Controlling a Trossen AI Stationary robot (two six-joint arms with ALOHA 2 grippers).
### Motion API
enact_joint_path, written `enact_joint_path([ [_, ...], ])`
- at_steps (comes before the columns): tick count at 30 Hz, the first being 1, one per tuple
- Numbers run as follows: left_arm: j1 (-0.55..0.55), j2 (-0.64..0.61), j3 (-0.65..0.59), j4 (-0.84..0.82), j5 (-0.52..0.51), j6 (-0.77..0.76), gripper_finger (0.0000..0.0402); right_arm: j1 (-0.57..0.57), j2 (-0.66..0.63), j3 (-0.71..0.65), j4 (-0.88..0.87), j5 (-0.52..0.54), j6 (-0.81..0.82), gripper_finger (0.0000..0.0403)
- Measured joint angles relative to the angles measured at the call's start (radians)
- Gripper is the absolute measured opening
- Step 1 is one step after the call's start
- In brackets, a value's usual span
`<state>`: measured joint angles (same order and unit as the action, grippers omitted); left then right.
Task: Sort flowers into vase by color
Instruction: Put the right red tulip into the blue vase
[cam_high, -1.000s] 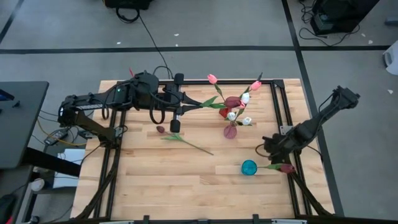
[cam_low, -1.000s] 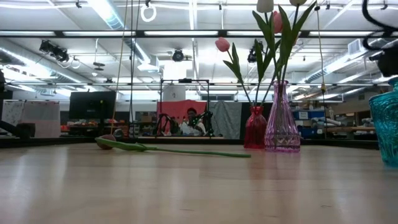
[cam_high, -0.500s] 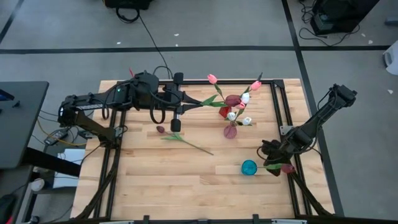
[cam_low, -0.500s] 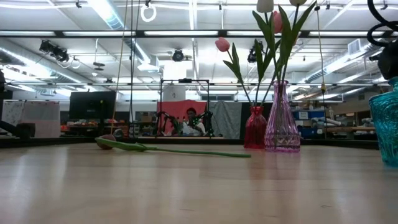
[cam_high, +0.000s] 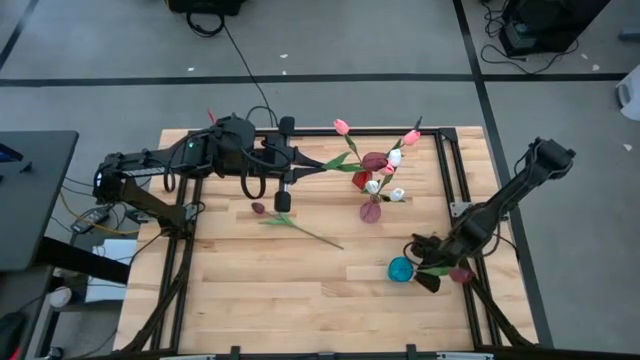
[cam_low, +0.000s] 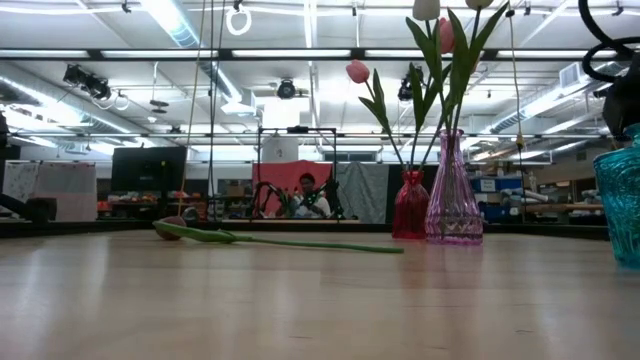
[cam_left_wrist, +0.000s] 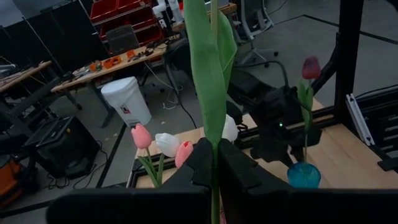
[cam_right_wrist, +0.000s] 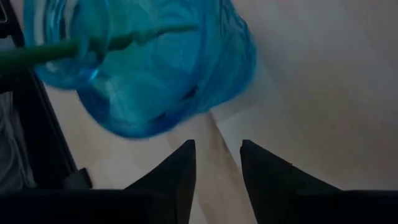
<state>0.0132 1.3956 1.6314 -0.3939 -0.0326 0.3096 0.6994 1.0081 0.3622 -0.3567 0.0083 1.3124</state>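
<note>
Blue glass marks the small vase (cam_high: 400, 269) near the table's right front corner, and a maroon tulip (cam_high: 460, 272) is seen with its stem resting in that vase, its head leaning out toward the table's right edge. The right gripper (cam_high: 424, 280) is placed low just beside the blue vase, and its fingers (cam_right_wrist: 181, 168) are seen spread apart with nothing between them; only bare wood and the vase's wall are shown past them in the right wrist view.

Toward the back of the wooden table (cam_high: 250, 290) the left gripper (cam_high: 300, 170) is held above the surface, its fingers pressed together on the green stem of a tulip (cam_left_wrist: 208, 74), whose broad leaf is seen rising straight up in the left wrist view. Just beyond it a pink vase (cam_low: 453, 190) and a red vase (cam_low: 410, 205) are stood side by side, with pink and white tulips (cam_high: 385, 165) gathered in them. One more maroon tulip (cam_high: 290, 224) is left lying flat on the wood between the left arm and the vases, its head pointing toward the left side
</note>
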Motion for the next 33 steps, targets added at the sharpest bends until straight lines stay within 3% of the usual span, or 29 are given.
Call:
enact_joint_path([
  [9, 0.0, 0.0, 0.0, 0.0, 0.0, 0.0, 0.0015, -0.024, 0.089, 0.0, 0.139, 0.014, -0.03, 0.0135],
  [18, 0.0, 0.0, 0.0, -0.001, -0.001, 0.0, 0.0015, -0.052, 0.163, 0.0, 0.167, 0.055, -0.045, 0.0135],
  [33, 0.0, 0.007, 0.001, -0.006, 0.0, -0.03, 0.0015, -0.247, 0.234, 0.0, 0.399, 0.052, -0.232, 0.0135],
])
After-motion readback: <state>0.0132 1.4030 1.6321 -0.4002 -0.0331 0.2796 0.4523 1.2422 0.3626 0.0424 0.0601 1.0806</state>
